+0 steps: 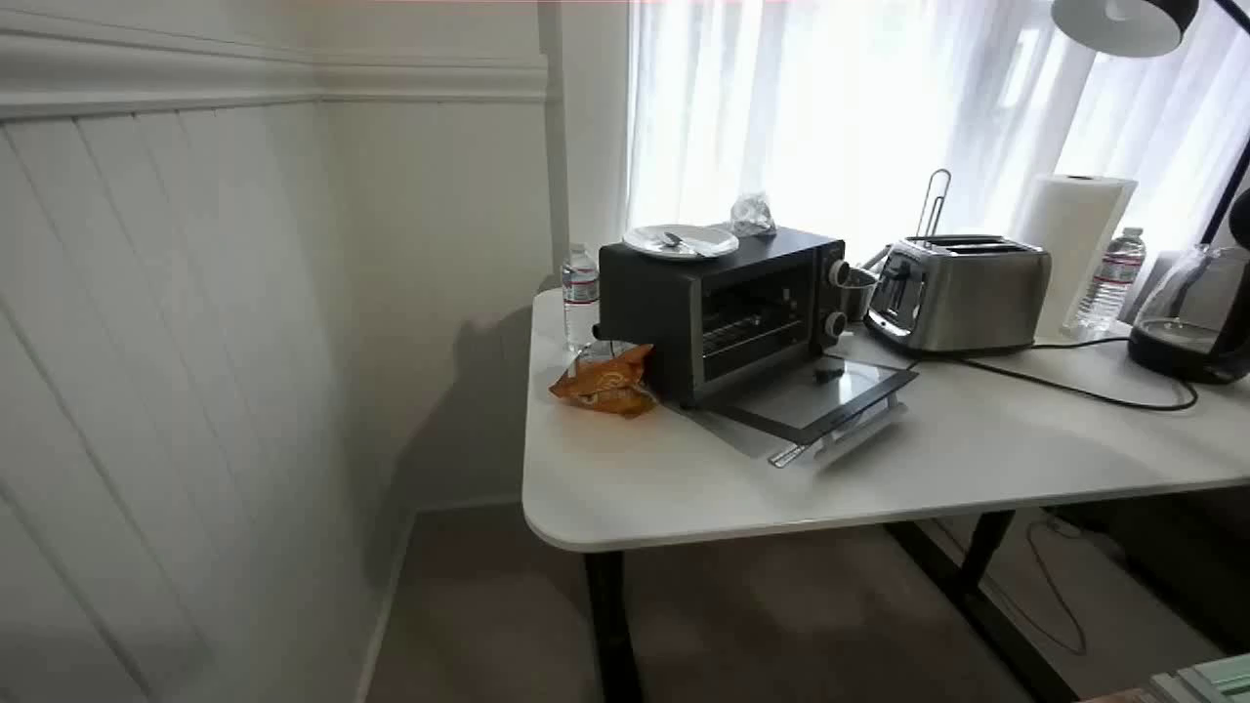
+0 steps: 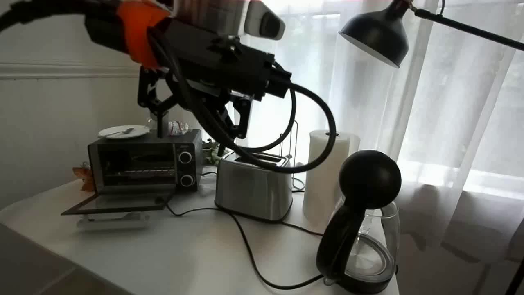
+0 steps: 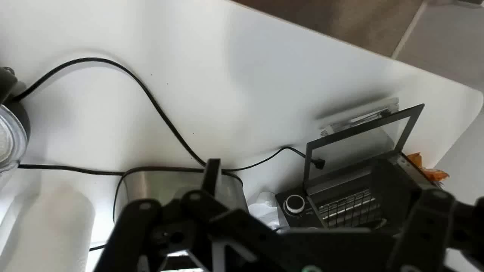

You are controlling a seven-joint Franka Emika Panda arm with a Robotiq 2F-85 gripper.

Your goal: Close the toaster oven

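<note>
overhead, we see the tool (image 2: 191,142) spread wide, holding nothing; the toaster oven (image 1: 684,312) stands on the counter (image 1: 977,439), glass door (image 1: 806,402) lowered. we judge a black plug (image 3: 318,163), apparently lying on that door, could catch and leave it ajar.

White table (image 3: 261,68), below the gripper (image 2: 192,137). In the wrist view, the slot toaster (image 3: 151,185) stands past one finger; the toaster oven (image 3: 340,185) occupies the gripper's opposite side, an orange packet (image 3: 425,168) farther out. Outward of the toaster stand a paper towel roll (image 2: 325,184) and kettle (image 2: 352,221); a black cord (image 3: 162,113) lies ahead.
</note>
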